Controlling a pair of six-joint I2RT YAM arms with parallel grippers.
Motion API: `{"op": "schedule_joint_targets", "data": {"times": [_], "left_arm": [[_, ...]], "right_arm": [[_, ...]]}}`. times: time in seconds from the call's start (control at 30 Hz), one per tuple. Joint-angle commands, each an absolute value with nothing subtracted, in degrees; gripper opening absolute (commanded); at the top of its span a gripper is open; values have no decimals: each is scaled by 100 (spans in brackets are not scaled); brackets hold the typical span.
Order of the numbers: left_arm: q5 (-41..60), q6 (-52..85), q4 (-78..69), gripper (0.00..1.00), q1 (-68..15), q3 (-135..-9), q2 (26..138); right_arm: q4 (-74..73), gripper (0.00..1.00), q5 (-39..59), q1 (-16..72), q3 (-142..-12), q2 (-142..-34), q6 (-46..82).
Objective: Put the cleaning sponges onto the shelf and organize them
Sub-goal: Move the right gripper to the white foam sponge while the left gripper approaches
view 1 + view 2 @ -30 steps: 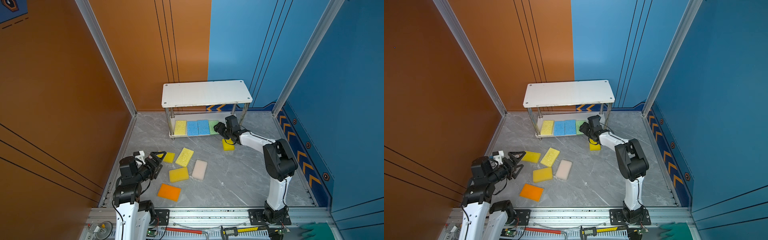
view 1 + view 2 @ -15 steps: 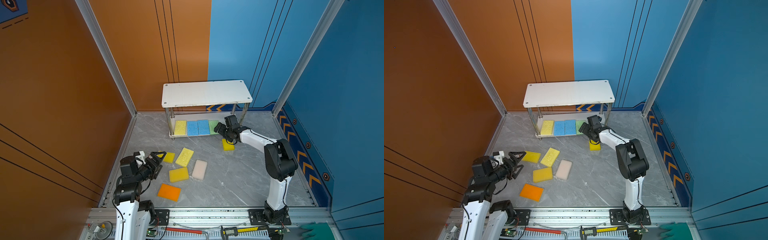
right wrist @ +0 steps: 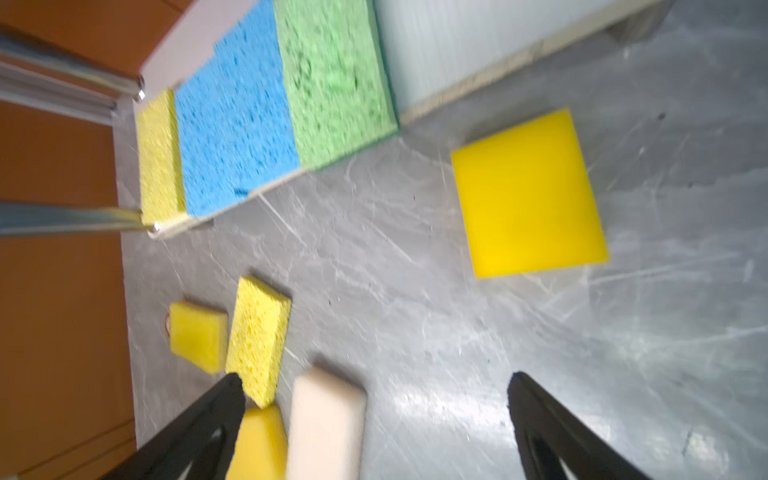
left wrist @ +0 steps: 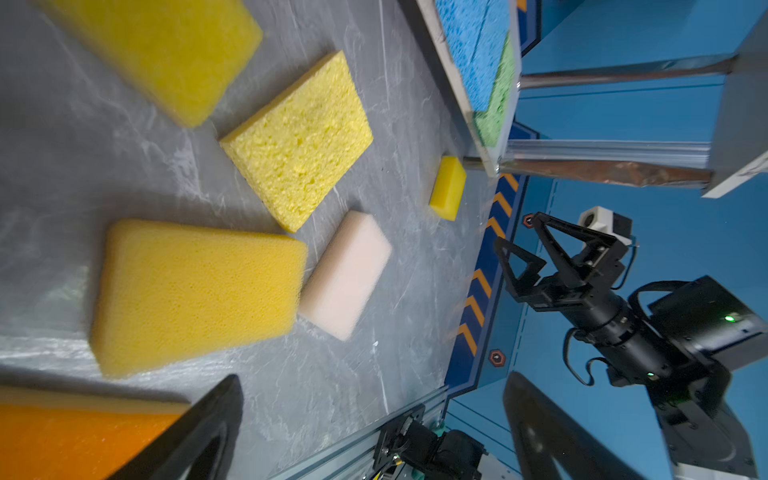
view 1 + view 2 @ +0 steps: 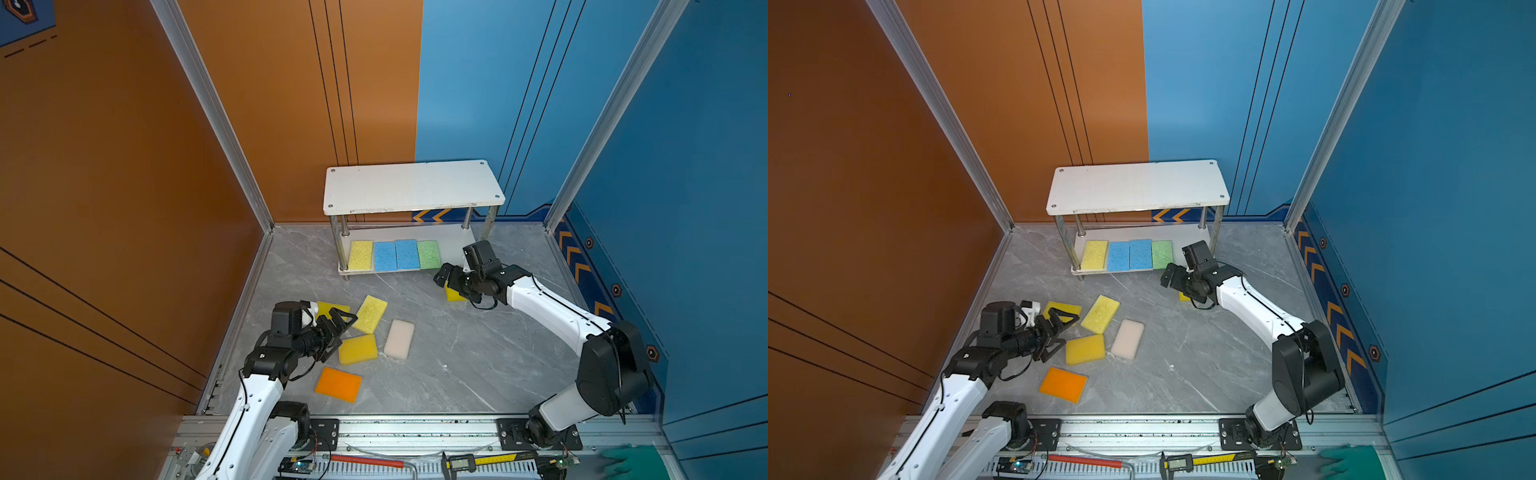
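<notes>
The shelf stands at the back wall. Its lower board carries a row of cleaning sponges: yellow, two blue, green. A smooth bright yellow sponge lies on the floor in front of the shelf's right end. My right gripper hovers open just over it, holding nothing. At front left lie a porous yellow, a yellow, a beige and an orange sponge. Another yellow sponge is partly hidden behind my left gripper, which is open and empty.
Orange wall panels close the left side and blue ones the right, with a metal rail along the front edge. The shelf's top board is bare, and the right end of the lower board is bare beside the green sponge.
My right gripper has opened wide and drawn back a little from the shelf toward the bright yellow sponge on the floor. The left arm has moved a little to the right and down.
</notes>
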State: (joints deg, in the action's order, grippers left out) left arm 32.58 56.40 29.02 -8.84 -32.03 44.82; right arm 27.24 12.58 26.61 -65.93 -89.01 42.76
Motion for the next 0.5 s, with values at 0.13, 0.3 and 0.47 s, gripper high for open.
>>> {"op": "schedule_joint_targets", "data": {"times": [0.13, 0.3, 0.47], "left_arm": [[2452, 5084, 2766, 98, -2070, -3838, 5716], [2485, 5167, 2638, 99, -2023, -3867, 5769], [2545, 5297, 2639, 99, -1912, -3711, 5445]], "right_arm": [[3409, 81, 2172, 3690, -6075, -9042, 4049], [2823, 67, 2122, 4367, -6172, -9311, 4515], [2463, 66, 2266, 4633, -6138, -9653, 4721]]}}
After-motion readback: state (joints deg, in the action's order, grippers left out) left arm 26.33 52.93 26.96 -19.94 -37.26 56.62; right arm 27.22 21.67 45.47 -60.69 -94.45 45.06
